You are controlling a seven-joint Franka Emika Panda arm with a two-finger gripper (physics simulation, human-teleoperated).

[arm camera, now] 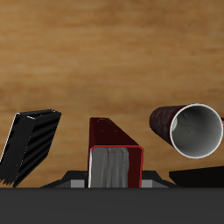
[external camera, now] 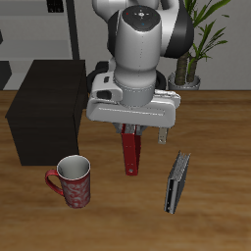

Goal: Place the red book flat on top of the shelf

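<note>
The shelf stands at the far left of the exterior view, off to one side of the jaws and well apart from them, its flat top bare. Nearer the front edge, the mug sits upright on the wooden table, to the side of the jaws and in front of the shelf. The gripper hangs in the middle, its jaws clamped on the top of the red book, which stands upright beneath them with its lower end at or just above the tabletop. In the wrist view the red book sits right between the jaws, pale page edge showing. The dark grey-black book stands upright on the jaws' other side, near but not touching.
</note>
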